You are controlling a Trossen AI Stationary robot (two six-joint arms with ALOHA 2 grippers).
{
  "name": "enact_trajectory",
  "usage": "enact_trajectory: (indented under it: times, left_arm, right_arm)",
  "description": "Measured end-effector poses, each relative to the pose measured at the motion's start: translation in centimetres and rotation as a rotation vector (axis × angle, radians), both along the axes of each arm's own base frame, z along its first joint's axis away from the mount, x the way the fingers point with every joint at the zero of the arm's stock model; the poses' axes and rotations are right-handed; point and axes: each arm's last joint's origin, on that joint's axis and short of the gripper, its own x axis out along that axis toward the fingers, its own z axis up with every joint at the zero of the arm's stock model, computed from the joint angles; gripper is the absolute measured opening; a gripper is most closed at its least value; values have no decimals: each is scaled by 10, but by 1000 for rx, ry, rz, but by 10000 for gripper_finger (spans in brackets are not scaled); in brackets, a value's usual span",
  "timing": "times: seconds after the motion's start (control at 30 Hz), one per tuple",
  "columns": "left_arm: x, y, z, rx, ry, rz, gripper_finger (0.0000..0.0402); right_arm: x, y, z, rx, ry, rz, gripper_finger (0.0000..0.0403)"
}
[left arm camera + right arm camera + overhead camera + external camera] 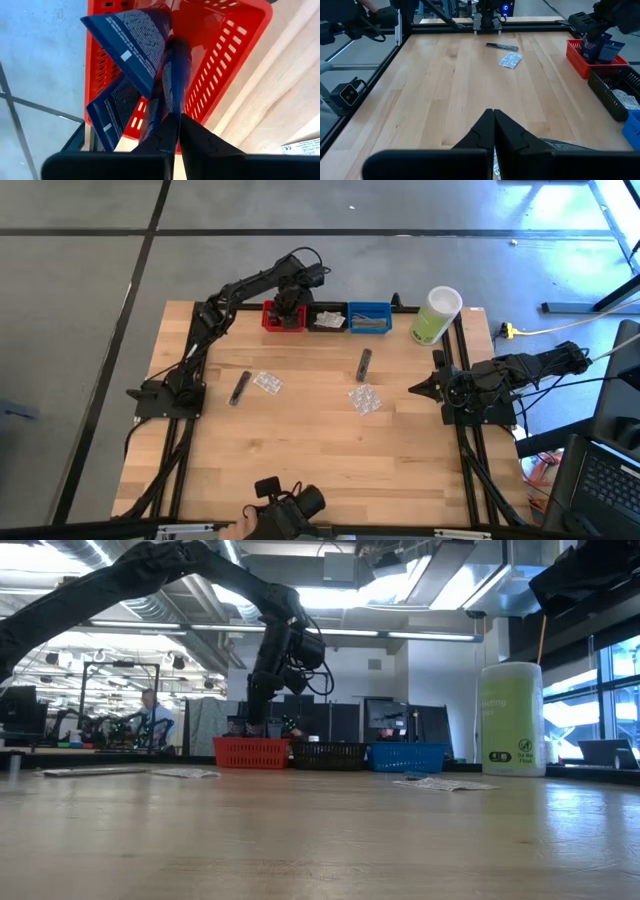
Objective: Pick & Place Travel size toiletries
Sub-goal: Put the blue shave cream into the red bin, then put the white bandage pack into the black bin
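My left gripper (288,313) reaches over the red bin (270,320) at the table's far edge and is shut on a dark navy mini tube (172,75). Two more navy tubes (131,40) stand tilted in that bin, leaning on its wall. On the table lie a dark slim item, a clear packet (267,383), another dark slim item (364,364) and another clear packet (365,399). My right gripper (412,389) waits shut near the table's right edge, touching nothing. My left gripper pinches the navy tube between its two fingers (200,142) at the tube's upper end (162,117). It comes from above, pointing down into the red bin. The tube hangs below the fingers inside the bin, beside the other tubes; whether its lower end rests on the bin floor is hidden.
The black bin (327,317) and the blue bin (369,317) stand right of the red one along the far edge. A tall pale-green container with a white lid (434,315) stands at the far right corner. A person sits far off in the room (152,718).
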Motion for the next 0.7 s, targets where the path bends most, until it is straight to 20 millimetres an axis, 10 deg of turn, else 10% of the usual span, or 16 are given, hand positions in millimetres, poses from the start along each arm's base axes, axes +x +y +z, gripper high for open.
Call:
enact_trajectory:
  times: [0.7]
  left_arm:
    - [-3, 0, 2, 28, 53, -19, 97]
  right_arm:
    - [0, 1, 0, 8, 3, 21, 10]
